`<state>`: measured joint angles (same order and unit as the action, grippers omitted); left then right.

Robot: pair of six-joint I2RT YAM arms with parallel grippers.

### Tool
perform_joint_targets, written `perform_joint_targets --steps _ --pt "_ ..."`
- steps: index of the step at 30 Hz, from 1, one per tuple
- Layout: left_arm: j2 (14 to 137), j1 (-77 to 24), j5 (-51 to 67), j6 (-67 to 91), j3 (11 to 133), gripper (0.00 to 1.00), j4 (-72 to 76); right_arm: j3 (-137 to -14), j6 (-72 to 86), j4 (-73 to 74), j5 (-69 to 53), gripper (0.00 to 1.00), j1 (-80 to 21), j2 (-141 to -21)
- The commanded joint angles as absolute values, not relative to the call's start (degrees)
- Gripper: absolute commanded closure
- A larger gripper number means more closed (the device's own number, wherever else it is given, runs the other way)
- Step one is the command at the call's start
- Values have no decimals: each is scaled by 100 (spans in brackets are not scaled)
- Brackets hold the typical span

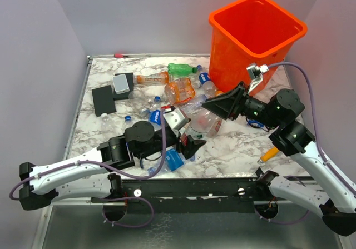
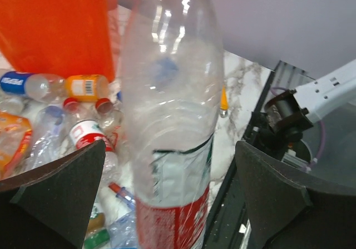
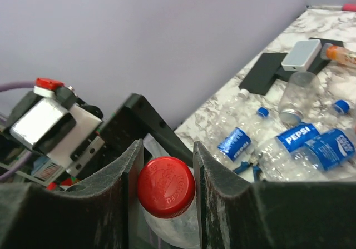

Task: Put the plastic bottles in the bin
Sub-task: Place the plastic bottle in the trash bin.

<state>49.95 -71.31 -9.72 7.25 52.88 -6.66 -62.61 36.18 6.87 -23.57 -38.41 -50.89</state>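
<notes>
Evidently little of the task is finished. No bottle is seen in the part of the bin point(image 1: 239, 65) that is open to the top view, though its floor is not fully shown. More than a dozen plastic bottles are left scattered on the table point(image 1: 233, 149) in front of it, among them a green bottle point(image 1: 181, 69) and an orange bottle point(image 1: 179, 89).

One clear bottle point(image 2: 167, 121) with a red cap and a red label is taken up off the pile, well short of the bin. It is clasped at the cap end by the right gripper point(image 3: 166, 149), whose fingers are pressed in against both sides of the cap. The left gripper point(image 2: 169, 149) is spread wide around the bottle's labelled lower body; a gap is seen on each side, so nothing is grasped by it.

The bottle's long axis is laid along the line between the two grippers. The cap is turned toward the right wrist, and the base is pointed downward. The axis is tilted, with the cap end higher. A handover or a direct carry to the bin is judged to be the step in hand.
</notes>
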Motion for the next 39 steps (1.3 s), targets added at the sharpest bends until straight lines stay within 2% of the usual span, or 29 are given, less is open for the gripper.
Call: perform_joint_targets --steps 1,5,8,9,11,13,15,17,20,26,32,34,35,36,37,38,39 --pt "5329 -7136 -191 893 5534 1 -455 -5958 4162 -509 -2803 99 -3866 -5124" --pt "5487 -7133 -3 982 5491 5 -359 -5855 4357 -827 -2912 99 -3866 -5059" --pt "5506 -7136 -50 1021 5415 24 -288 -5924 4291 -630 -2871 100 -3861 -5041" --pt "5492 -7129 -132 1026 5377 33 -264 -5970 4243 -509 -2844 95 -3863 -5038" --pt "5434 -7133 -360 1024 5326 52 -220 -6124 4093 -156 -2814 69 -3866 -5036" --pt "5379 -7133 -654 1020 5282 59 -211 -6291 3911 278 -2794 41 -3865 -5043" --pt "5309 -7135 -835 1022 5222 62 -147 -6409 3760 653 -2694 31 -3867 -5024" --pt "5268 -7136 -931 1022 5175 64 -76 -6441 3696 894 -2534 29 -3863 -4997" --pt "5301 -7137 -965 1022 5146 65 -25 -6416 3698 1100 -2381 31 -3866 -5019" --pt "5387 -7136 -936 1021 5122 66 -26 -6376 3775 1066 -2262 48 -3866 -5039" --pt "5420 -7136 -844 989 5089 66 -19 -6440 3771 979 -2156 50 -3867 -5116" --pt "5448 -7135 -845 977 5089 64 -21 -6401 3798 874 -2203 62 -3867 -5178" --pt "5457 -7130 -850 970 5098 60 -20 -6366 3809 804 -2246 72 -3863 -5185" --pt "5458 -7130 -857 961 5104 48 -24 -6354 3814 771 -2298 92 -3867 -5202" --pt "5442 -7131 -877 948 5113 29 -33 -6365 3807 798 -2276 99 -3865 -5206" --pt "5417 -7135 -952 938 5116 11 -40 -6391 3757 853 -2216 99 -3865 -5207" --pt "5374 -7135 -1094 952 5122 3 -49 -6447 3682 949 -2118 99 -3865 -5192"
